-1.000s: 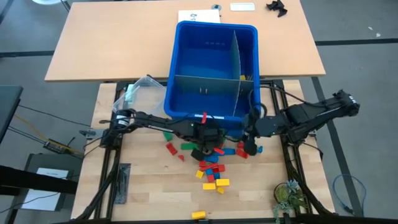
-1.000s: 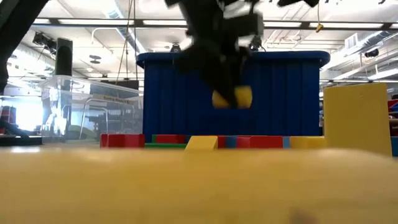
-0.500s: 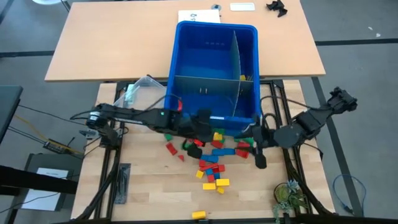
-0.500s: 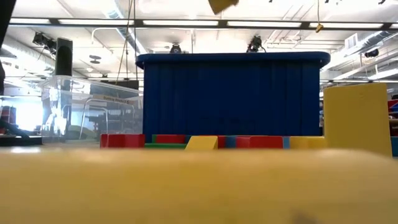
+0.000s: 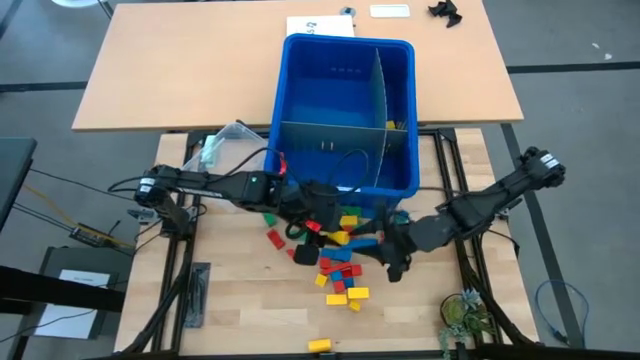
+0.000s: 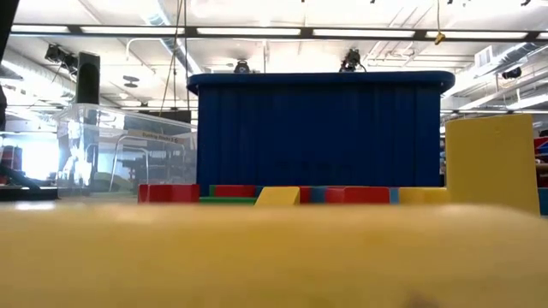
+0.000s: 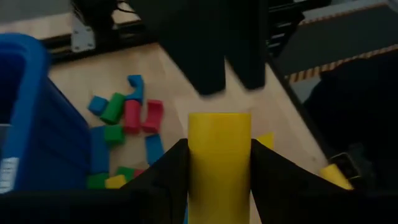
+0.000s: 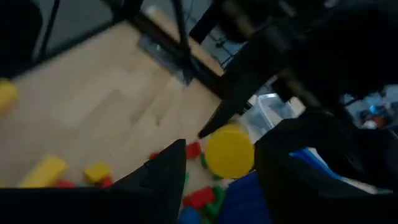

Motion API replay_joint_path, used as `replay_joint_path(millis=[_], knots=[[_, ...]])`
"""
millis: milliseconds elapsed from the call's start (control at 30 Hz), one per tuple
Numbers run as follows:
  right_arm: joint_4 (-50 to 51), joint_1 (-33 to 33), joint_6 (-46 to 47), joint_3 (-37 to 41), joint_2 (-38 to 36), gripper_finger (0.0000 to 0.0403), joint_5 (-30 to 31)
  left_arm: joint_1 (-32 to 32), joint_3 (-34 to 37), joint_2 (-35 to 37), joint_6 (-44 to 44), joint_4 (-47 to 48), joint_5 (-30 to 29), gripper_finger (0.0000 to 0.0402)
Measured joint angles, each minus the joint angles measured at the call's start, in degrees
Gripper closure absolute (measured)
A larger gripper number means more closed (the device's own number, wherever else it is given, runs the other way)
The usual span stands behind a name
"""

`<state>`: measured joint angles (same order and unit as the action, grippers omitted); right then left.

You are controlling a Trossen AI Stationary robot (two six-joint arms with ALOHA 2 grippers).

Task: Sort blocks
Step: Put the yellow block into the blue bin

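Note:
The blocks [image 5: 345,262] lie in a loose red, yellow, blue and green pile on the wooden table, in front of the blue bin [image 5: 345,60]. My left gripper [image 5: 338,214] hangs over the pile's far side, shut on a yellow block [image 7: 219,155]. My right gripper [image 5: 395,256] is at the pile's right, with its fingers apart [image 8: 217,168] and nothing pinched between them. Past them the right wrist view shows the same yellow block [image 8: 230,151] end-on. Neither gripper appears in the low view. My left gripper pinches the yellow block by two opposite sides [image 7: 193,163] between its two fingers. The fingers come from the table's left, slanting down, and lie along the block. The block's end juts out past the fingertips, and it is lifted clear above the pile.
The bin has grey dividers and stands at the table's far edge. A clear tub [image 5: 235,145] stands to its left. One yellow block [image 5: 320,345] lies alone at the near edge, with a small plant [image 5: 465,315] at the near right. In the low view a big yellow block [image 6: 492,162] stands close.
My left gripper has risen from the pile with the yellow block, leaving the low view through the top, and has rolled. My right gripper has moved from the bin's front toward the near edge and then left toward the pile, rolling as it went.

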<state>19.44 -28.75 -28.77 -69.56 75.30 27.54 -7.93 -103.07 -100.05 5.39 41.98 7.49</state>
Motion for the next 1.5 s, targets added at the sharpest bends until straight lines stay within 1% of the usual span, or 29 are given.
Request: replay_joint_path(millis=[67,167,267,400,600,700,800,900,1000,1167,1267,1400,1500], knots=[[0.9,-0.17,-4.22,0.0,1.6,0.0211,1.21,0.4,0.22,0.0,-1.56,0.32,1.42,0.0258],[0.99,-0.86,-9.11,0.02,3.56,0.0207,4.84,0.92,1.52,0.0,-3.5,0.45,2.81,0.0258],[0.66,-1.16,-11.44,0.02,4.93,0.0203,6.65,1.25,3.09,0.0,-5.67,-0.05,3.97,0.0257],[-0.54,-1.14,-12.29,0.02,5.25,0.0202,9.77,1.34,5.22,-0.04,-6.83,-3.42,4.41,0.0257],[-1.32,-0.95,-12.92,0.02,5.27,0.0211,9.37,1.3,5.88,-0.07,-7.58,-5.4,4.72,0.0257],[0.17,-0.37,-13.79,0.02,5.27,0.0214,6.16,1.3,5.88,-0.07,-7.59,-6.56,5.08,0.0257],[1.1,0.22,-13.93,0.02,5.25,0.0218,5.8,1.3,5.88,-0.07,-8.3,-8.01,7.74,0.0257],[-0.02,0.31,-13.94,0.02,5.23,0.0224,5.18,1.22,5.92,-0.07,-8.79,-9.12,8.67,0.0257],[-1.01,0.17,-15.57,0.02,5.23,0.024,3.7,1.19,5.92,-0.07,-8.79,-9.14,8.74,0.0257],[-1.2,-0.03,-15.95,0.02,5.23,0.0272,3.67,1.23,5.92,-0.07,-8.7,-9.08,8.87,0.0255],[-1.36,0.3,-15.47,0.02,5.23,0.0274,3.61,1.23,5.92,-0.07,-8.72,-9.2,8.89,0.0243],[-1.62,0.41,-15.39,0.02,5.21,0.0274,3.7,1.54,5.91,-0.07,-10.06,-9.52,7.73,0.0211],[-1.68,0.24,-14.89,0.02,5.19,0.0274,6.95,2.78,4.28,0.3,-10.08,-5.76,7.74,0.019]])
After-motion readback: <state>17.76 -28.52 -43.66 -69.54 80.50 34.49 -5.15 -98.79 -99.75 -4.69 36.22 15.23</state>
